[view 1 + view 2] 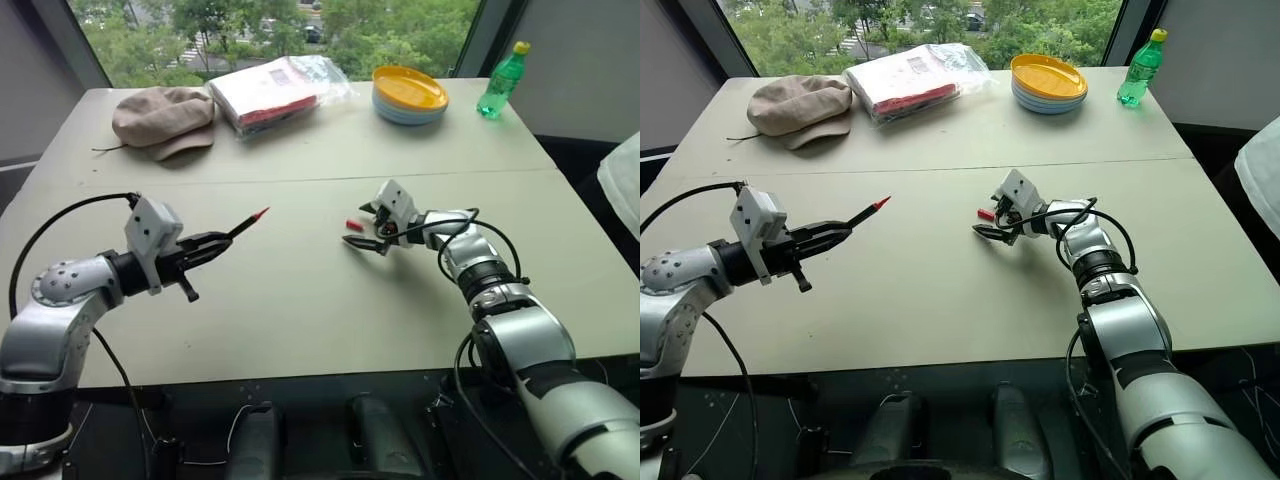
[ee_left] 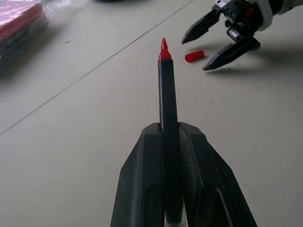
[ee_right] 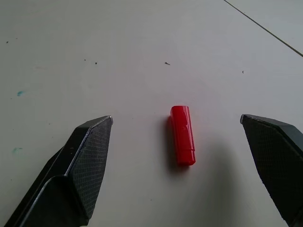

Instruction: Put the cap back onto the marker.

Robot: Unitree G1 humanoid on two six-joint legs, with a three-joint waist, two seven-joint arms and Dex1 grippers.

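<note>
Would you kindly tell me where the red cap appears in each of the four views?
Left eye: cap on the table, centre-right, just before the right pincer.
Right eye: cap at centre, same place.
Left wrist: cap upper right, beyond the marker tip.
Right wrist: cap at centre, between the open fingers.
Shared landmark: the right pincer's black fingers flanking the cap.

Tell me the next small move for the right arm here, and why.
Probably ease the right gripper down and shut it on the cap: the cap lies loose on the table between its open fingers, while the left gripper already holds the marker, red tip bare.
</note>
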